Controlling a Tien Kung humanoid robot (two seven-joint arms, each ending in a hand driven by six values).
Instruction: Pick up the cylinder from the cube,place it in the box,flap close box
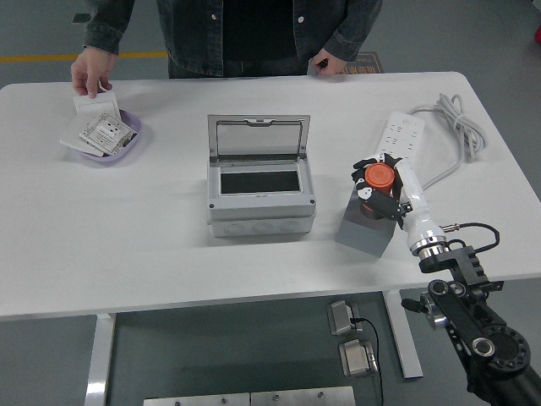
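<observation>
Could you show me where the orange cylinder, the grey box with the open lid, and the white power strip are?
orange cylinder (379, 176), head view, on its top face.
grey box (261, 213), head view, on its front rim.
power strip (399, 139), head view, on the middle of its socket face.

- My fingers sit toward the right end of a white table (127, 254), whose rounded far corners lie well beyond and to either side of me.
- Past the table's far edge, ahead of my fingers, the floor (473, 42) is grey-blue.
- A yellow line (38, 57) runs across that floor, far off to my left.
- A dark floor sign (365, 61) lies straight ahead of my fingers (its print is too small to read).
- Below the near edge, behind my fingers, white table legs (100, 359) stand on the same grey floor.
- Two metal plates (249, 397) lie on the floor down there.
- Light is even, shadows soft.
</observation>
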